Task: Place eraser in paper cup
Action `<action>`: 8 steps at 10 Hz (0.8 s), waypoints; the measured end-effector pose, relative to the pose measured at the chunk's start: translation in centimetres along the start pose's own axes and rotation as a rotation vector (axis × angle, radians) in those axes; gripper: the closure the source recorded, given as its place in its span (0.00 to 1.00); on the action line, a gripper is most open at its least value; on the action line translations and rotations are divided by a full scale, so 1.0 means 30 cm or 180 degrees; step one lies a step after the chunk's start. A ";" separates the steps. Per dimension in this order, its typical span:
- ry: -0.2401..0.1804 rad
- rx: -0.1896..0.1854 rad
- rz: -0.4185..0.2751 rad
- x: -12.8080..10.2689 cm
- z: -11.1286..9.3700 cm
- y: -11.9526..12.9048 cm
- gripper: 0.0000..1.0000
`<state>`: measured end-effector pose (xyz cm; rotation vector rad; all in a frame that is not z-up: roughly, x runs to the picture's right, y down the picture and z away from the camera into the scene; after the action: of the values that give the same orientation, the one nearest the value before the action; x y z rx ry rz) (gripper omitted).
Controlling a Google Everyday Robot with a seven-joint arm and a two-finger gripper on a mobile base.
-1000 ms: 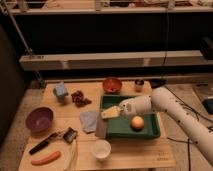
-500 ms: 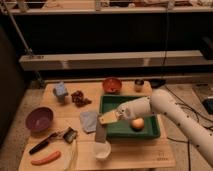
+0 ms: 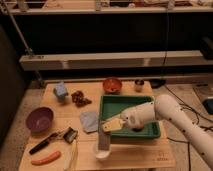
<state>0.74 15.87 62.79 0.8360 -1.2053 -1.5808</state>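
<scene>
Arm now reaches farther to the front than before. Gripper (image 3: 107,131) pinches eraser (image 3: 103,141) by top end, bottom end dips into paper cup (image 3: 103,153). Eraser looks stiff, light, easy to drop in.

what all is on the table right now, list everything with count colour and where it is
eraser: 1, dark grey, hanging upright under the gripper, lower end at the paper cup
paper cup: 1, white, front edge of table
tray: 1, green, right of centre
bowl: 1, purple, left side
bowl: 1, red-orange, back centre
small cup: 1, dark with light rim, back right
square pad: 1, grey-blue, left of tray
blue object: 1, back left
brown clump: 1, beside blue object
brush-like tool: 1, black, front left
carrot-like item: 1, orange, front left corner
table: 1, light wood
gripper: 1, pale, above the cup, holding the eraser
</scene>
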 end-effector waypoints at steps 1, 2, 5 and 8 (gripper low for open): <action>-0.0019 0.0002 -0.0018 -0.025 0.010 0.011 1.00; -0.0024 -0.0010 -0.0026 -0.044 0.010 0.023 1.00; -0.0014 -0.0015 -0.0051 -0.078 0.010 0.054 1.00; 0.0017 0.0007 -0.0048 -0.069 0.010 0.091 1.00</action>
<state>1.88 17.74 65.44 0.8521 -1.1997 -1.5885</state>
